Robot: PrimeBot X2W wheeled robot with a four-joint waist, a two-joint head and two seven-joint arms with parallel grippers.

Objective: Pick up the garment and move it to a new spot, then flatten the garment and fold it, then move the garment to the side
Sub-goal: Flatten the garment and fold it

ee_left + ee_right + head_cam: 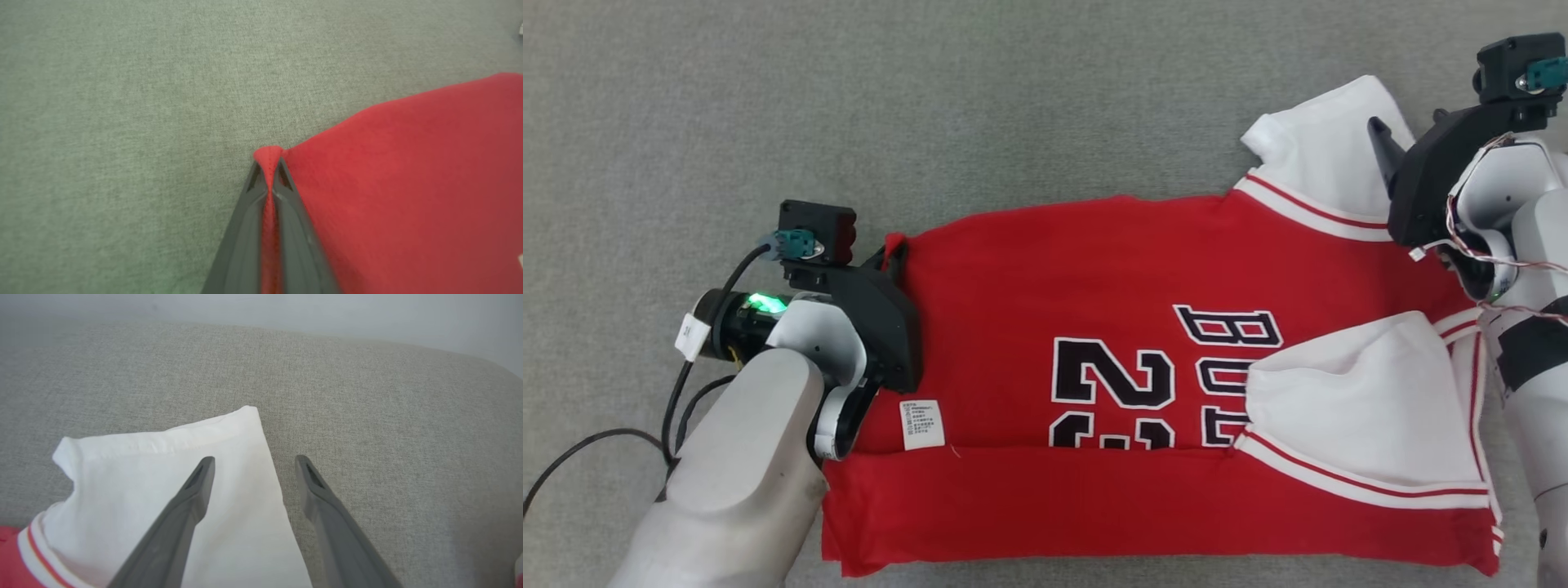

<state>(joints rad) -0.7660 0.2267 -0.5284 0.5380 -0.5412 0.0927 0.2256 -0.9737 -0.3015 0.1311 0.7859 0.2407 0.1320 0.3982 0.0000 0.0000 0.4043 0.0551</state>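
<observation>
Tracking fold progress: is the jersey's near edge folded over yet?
Folded: a red band of the jersey overlaps the front, cutting off the number partway down.

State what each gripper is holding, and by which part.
Left gripper pinches the red garment by its corner hem. Right gripper is open over a white sleeve, holding nothing.

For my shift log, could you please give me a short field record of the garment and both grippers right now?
garment: red jersey, white sleeves, near edge folded over, lying on grey surface
left gripper: shut on a red corner of the garment
right gripper: open, straddling the far sleeve edge
near sleeve: folded over the chest print
</observation>
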